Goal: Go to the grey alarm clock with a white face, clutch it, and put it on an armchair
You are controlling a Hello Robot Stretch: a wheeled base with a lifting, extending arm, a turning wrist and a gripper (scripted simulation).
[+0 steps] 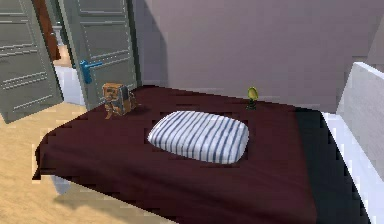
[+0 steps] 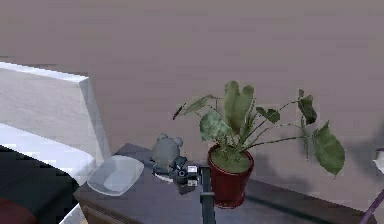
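Black fingers lie at the grey alarm clock, on its near side; whether they hold it I cannot tell. Lifting straight up looks wisest, since a pale bowl and a red plant pot flank it closely.

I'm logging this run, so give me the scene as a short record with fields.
bed: dark red cover, striped pillow in the middle
far edge of bed: small brown thing, small yellow-green thing
doors: grey, forward view's left
nightstand: beside the white headboard
on nightstand: dish, clock, plant
gripper: close to the clock in the picture; cannot tell if it holds anything
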